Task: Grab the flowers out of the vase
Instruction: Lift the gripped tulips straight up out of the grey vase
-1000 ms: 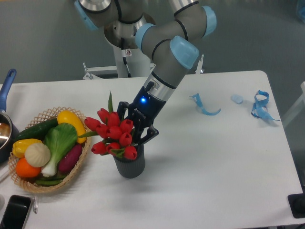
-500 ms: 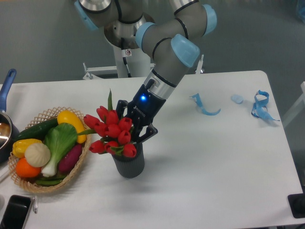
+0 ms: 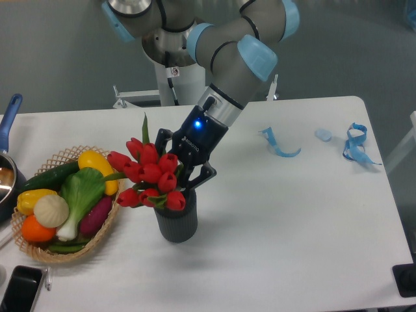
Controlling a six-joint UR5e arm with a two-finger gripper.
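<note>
- The gripper (image 3: 177,174) sits buried in the back of the flowers (image 3: 148,177), its black fingers (image 3: 203,175) reaching in among the red buds from the right and behind.
- Whether those fingers are pinching the stems or standing apart I cannot tell — the buds cover the tips.
- The flowers spread out to the left and front of the gripper, wider than the vase (image 3: 176,221), with one green leaf poking straight up beside the gripper's left finger.
- The vase stands upright just below the gripper, dark and ribbed; the lowest buds hang right at its mouth, so the stems are hidden and I cannot say how far they sit inside.
- A blue light glows on the gripper's body, up and to the right of the bunch.
- Well to the gripper's left, a basket (image 3: 107,227) holds toy vegetables — the outermost bud nearly reaches its rim.
- Farther left, at the table (image 3: 279,247) edge, a pot (image 3: 8,169) with a blue handle.
- Far to the gripper's right lie blue ribbon scraps (image 3: 279,144), apart from everything else.
- Below the basket, at the near left corner, a dark phone (image 3: 19,289).
</note>
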